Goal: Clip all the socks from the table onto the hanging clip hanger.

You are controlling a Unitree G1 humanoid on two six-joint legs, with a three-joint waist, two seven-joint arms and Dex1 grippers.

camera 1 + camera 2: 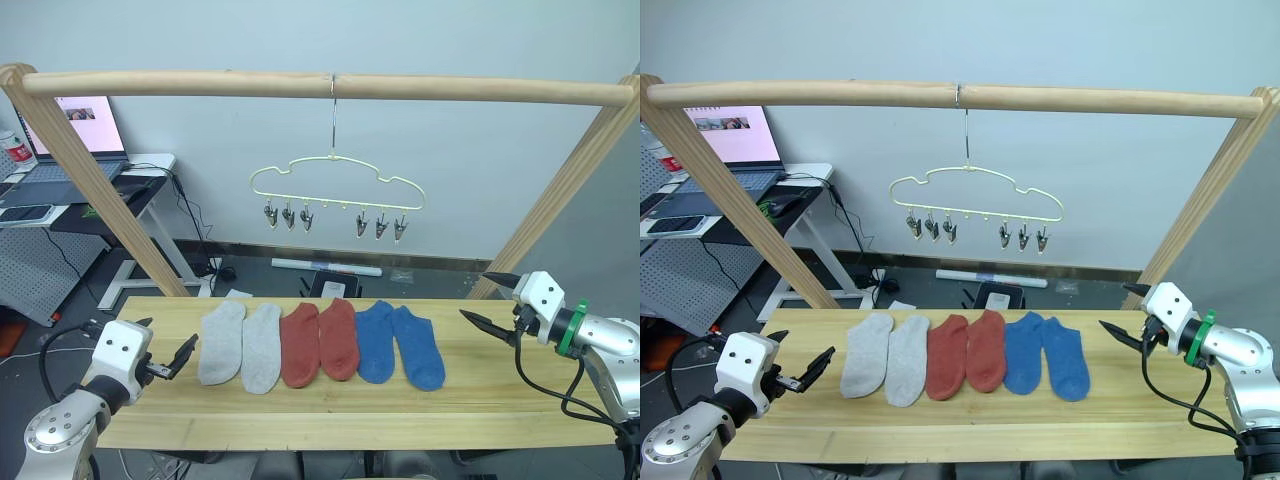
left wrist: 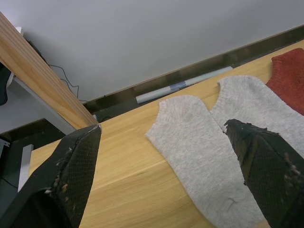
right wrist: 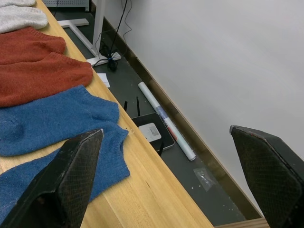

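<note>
Left eye view shows us not started: six soft ankle socks [image 1: 320, 344] lie on the pale plank bench [image 1: 340, 420] below the empty pale-yellow wire clip hanger [image 1: 335, 198], left gripper [image 1: 167, 352] and right gripper [image 1: 487, 301] both spread, holding nothing.

The left gripper [image 1: 165, 350] has a boxy white housing with two dark round spots on its face and two black tapered fingers [image 2: 71, 175] with a cross-hatched texture and scuffed, speckled edges. Behind it sits a rounded silver joint, a black cable looping out at nine o'clock. The right gripper [image 1: 488, 300] has the same white housing, a green ring at the wrist, a silver forearm, and a black cable drooping at six o'clock.
</note>
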